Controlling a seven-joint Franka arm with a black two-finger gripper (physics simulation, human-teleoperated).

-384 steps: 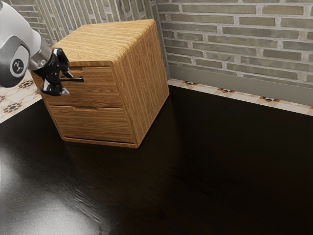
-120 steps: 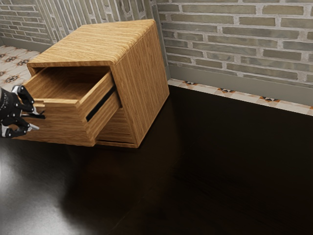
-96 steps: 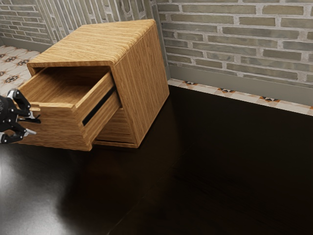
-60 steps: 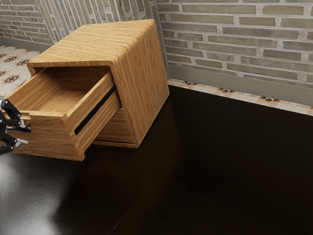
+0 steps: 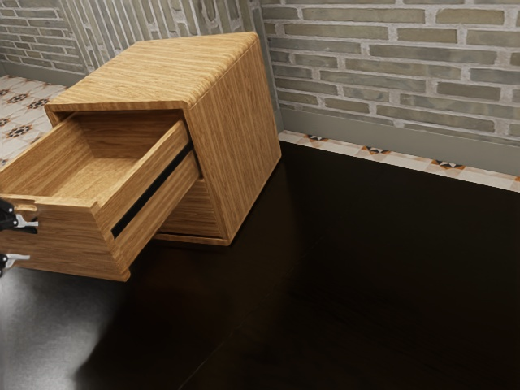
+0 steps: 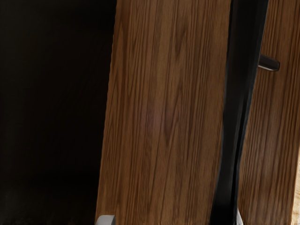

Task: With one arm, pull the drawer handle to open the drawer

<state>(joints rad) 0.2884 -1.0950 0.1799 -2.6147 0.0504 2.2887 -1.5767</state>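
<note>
A grey brick wall (image 5: 390, 49) backs a glossy dark floor (image 5: 325, 309), and on it stands the wooden cabinet (image 5: 236, 122). The cabinet's upper drawer (image 5: 81, 175) juts well out of its body, its inside bare, which I judge is open enough for the task. The gripper (image 5: 18, 240) sits at the drawer front (image 6: 164, 117), on the side farthest from the cabinet. Its fingers are spread rather than pinched, probably hooking the handle so a straight pull drags the drawer. The lower drawer (image 5: 195, 215) sits flush.
</note>
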